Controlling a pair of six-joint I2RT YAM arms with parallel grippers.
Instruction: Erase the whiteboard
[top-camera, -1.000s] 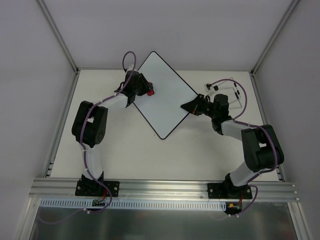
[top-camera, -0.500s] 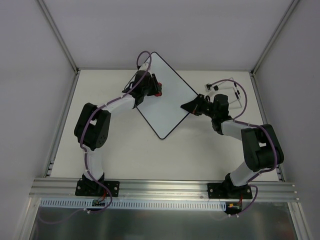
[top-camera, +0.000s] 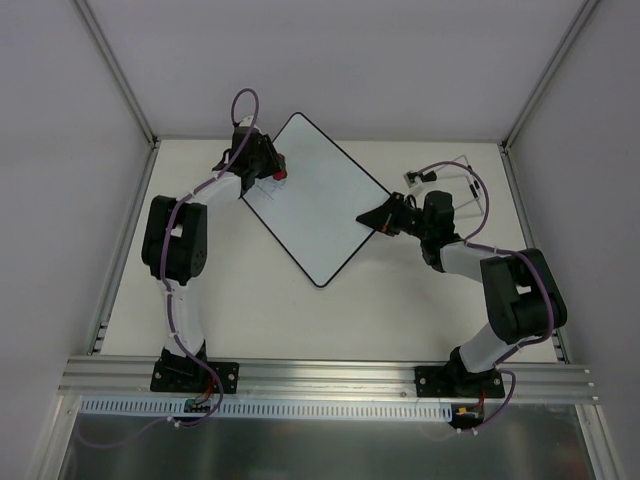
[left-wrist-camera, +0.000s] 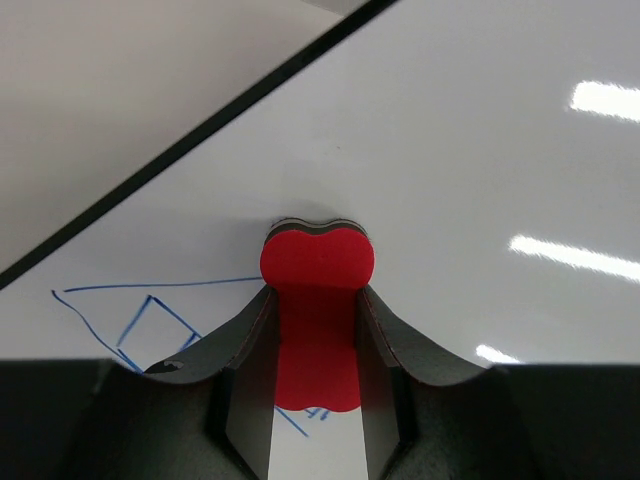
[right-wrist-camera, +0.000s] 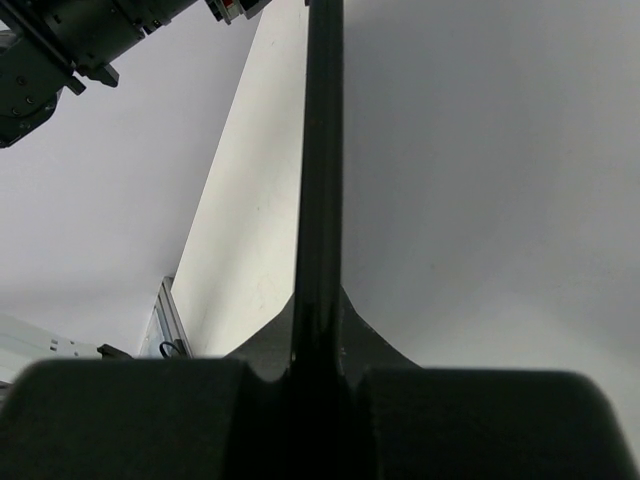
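Note:
The whiteboard is held as a diamond above the table, with a thin black rim. A blue pen drawing shows near its left edge. A red bone-shaped eraser is pressed flat on the board. My left gripper is shut on it, over the board's far-left edge. My right gripper is shut on the board's right corner. In the right wrist view the dark rim runs edge-on between the closed fingers.
A thin wire frame with small black clips stands on the table behind the right arm. Purple cables loop above both wrists. Grey walls enclose the table, and an aluminium rail runs along the near edge.
The left gripper swept the eraser a little way right on the board, then back left to the far-left edge. The board shifted slightly toward me. The right gripper kept its hold.

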